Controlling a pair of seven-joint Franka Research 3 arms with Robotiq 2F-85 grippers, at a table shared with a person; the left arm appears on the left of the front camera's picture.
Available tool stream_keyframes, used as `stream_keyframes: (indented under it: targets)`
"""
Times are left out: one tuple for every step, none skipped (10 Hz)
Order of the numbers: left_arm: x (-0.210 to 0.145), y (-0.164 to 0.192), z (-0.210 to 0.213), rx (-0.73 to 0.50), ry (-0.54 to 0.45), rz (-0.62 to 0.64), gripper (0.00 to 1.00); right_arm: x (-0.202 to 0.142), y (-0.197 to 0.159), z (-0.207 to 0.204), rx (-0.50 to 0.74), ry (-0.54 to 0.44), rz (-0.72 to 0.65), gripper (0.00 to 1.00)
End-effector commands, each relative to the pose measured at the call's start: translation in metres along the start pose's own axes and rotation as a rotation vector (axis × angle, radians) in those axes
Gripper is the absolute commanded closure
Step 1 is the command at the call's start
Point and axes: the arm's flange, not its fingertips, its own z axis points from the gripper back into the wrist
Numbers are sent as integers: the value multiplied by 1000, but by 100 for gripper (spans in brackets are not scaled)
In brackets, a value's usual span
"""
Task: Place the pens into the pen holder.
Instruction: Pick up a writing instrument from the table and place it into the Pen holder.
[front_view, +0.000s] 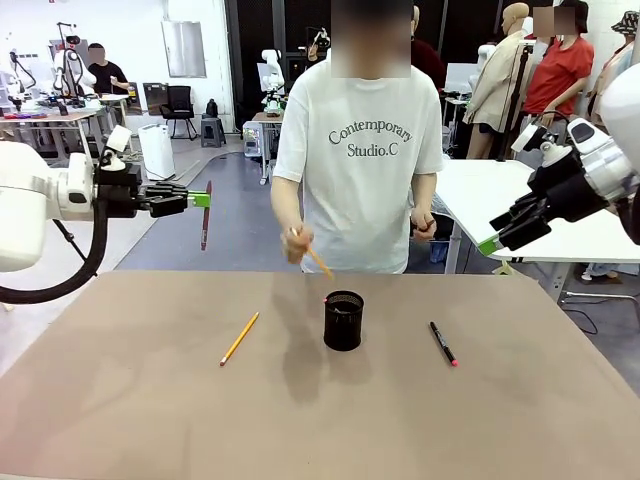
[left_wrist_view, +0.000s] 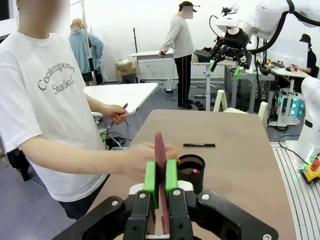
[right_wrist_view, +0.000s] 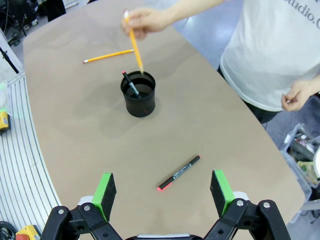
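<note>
Left pincer (front_view: 200, 198) is raised at the left of the front view, well above the bench (front_view: 120, 400). It is closed on the reddish-brown pen (front_view: 205, 228), which hangs upright from it. The right pincer (front_view: 498, 233) is raised at the right, jaws apart with nothing between them. On the bench the pen holder (front_view: 343, 321) stands upright near the middle. A yellow pencil (front_view: 239, 339) lies to its left and a black marker (front_view: 443, 343) with a red tip to its right, both apart from it. The person's hand (front_view: 293, 245) holds an orange pencil (front_view: 319, 262) tilted above the holder's far side.

From the left wrist, the green pads (left_wrist_view: 150, 177) press both sides of the reddish-brown pen. The holder stands beyond, a red tip showing inside it.

From the right wrist, the jaws gape wide above the black marker. A red-tipped black pen (right_wrist_view: 130, 83) leans inside the holder, and the orange pencil's point is at its far rim.
</note>
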Motion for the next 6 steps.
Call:
stream_keyframes:
  targets:
    - [3,0,0,-2,-3,-4,100,1,-1,0,7,-28,1,0]
    - [3,0,0,-2,-3,-4,100,1,-1,0,7,-28,1,0]
    - [3,0,0,-2,-3,-4,100,1,-1,0,7,-28,1,0]
    - [3,0,0,-2,-3,-4,100,1,-1,0,7,-28,1,0]
    - [3,0,0,-2,-3,-4,100,1,-1,0,7,-28,1,0]
    - [3,0,0,-2,-3,-4,100,1,-1,0,7,-28,1,0]
